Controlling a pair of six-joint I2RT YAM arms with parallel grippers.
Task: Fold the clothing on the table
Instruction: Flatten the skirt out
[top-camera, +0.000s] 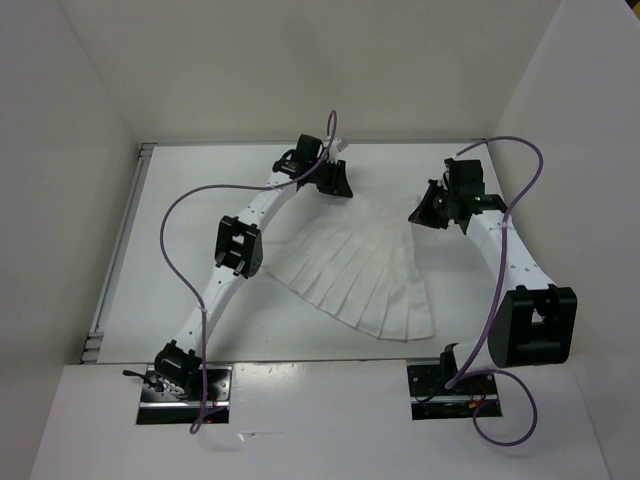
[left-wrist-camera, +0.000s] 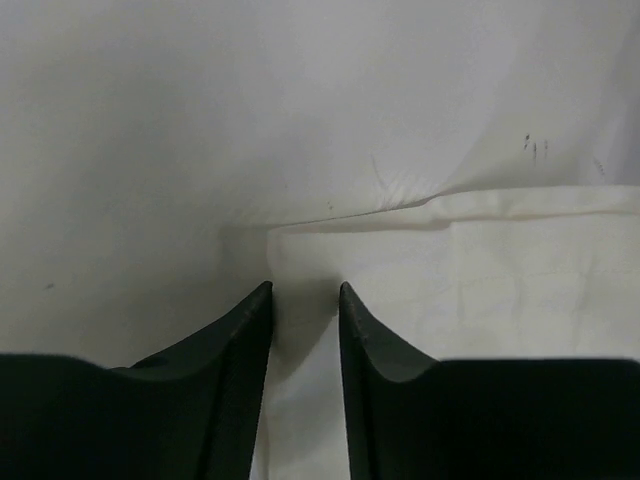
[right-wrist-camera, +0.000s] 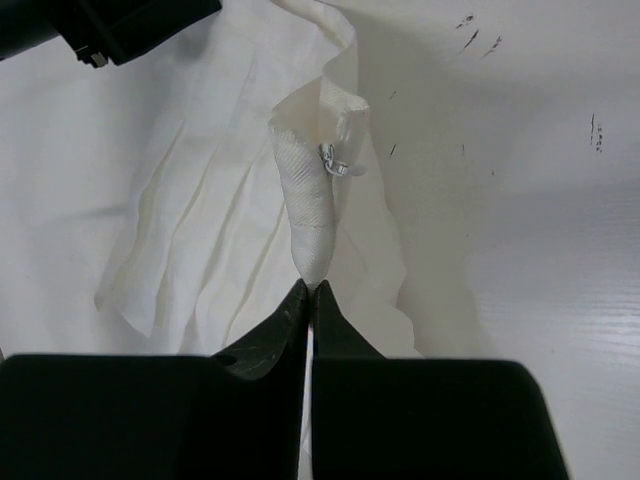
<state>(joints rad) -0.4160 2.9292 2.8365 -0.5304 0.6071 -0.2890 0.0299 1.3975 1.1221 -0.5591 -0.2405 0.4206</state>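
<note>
Table: matte white top (top-camera: 285, 335), boxed in by white walls (top-camera: 300, 60), with both arm bases at the near edge.
Clothing: thin white pleated garment (top-camera: 360, 275) fanned out mid-table, wide hem toward the near right, narrow end toward the far side between the two grippers.
Left gripper: (left-wrist-camera: 305, 300) out at the far middle, right over the garment's far-left corner. Fingers are a narrow gap apart with the cloth edge lying under that gap, not pinched.
Right gripper: (right-wrist-camera: 310, 290) far right – fingers closed tight on a twisted peak of the clothing, pulled up off the table.
Clasp: small metal hook (right-wrist-camera: 335, 165) on that raised bit of cloth.
Writing: a few tiny dark marks (right-wrist-camera: 470, 30) on the table, too small to read.
</note>
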